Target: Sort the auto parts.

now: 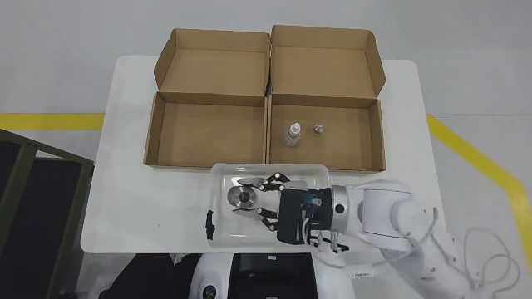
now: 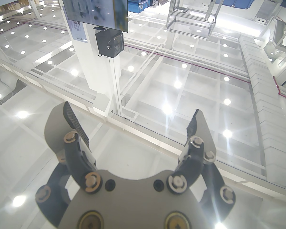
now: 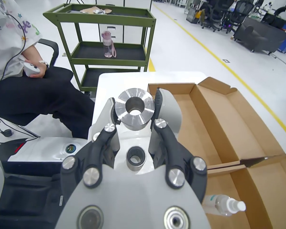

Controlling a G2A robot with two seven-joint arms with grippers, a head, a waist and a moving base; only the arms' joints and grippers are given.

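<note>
The white table [image 1: 125, 174] carries two open cardboard boxes side by side, the left box [image 1: 208, 133] and the right box [image 1: 349, 137], both with their lids folded back to the far side. In front of them, near the front edge of the table, stands a shallow clear tray [image 1: 249, 167]. The right gripper [image 1: 249, 199] [image 3: 135, 100] is over this tray, and its two fingers pinch a thick metal ring [image 3: 133, 121] [image 1: 241, 198] from both sides, with the hole of the ring facing the wrist camera. The left gripper [image 2: 133, 125] points up toward the ceiling with its fingers spread wide and nothing between them. A small spray bottle [image 1: 293, 134] [image 3: 222, 205] lies inside the right box, near the wall that it shares with the left box. Below the held ring, a smaller dark sleeve [image 3: 135, 165] stands on the white surface. A tiny metal part [image 1: 317, 128] lies in the right box, just beside the bottle.
</note>
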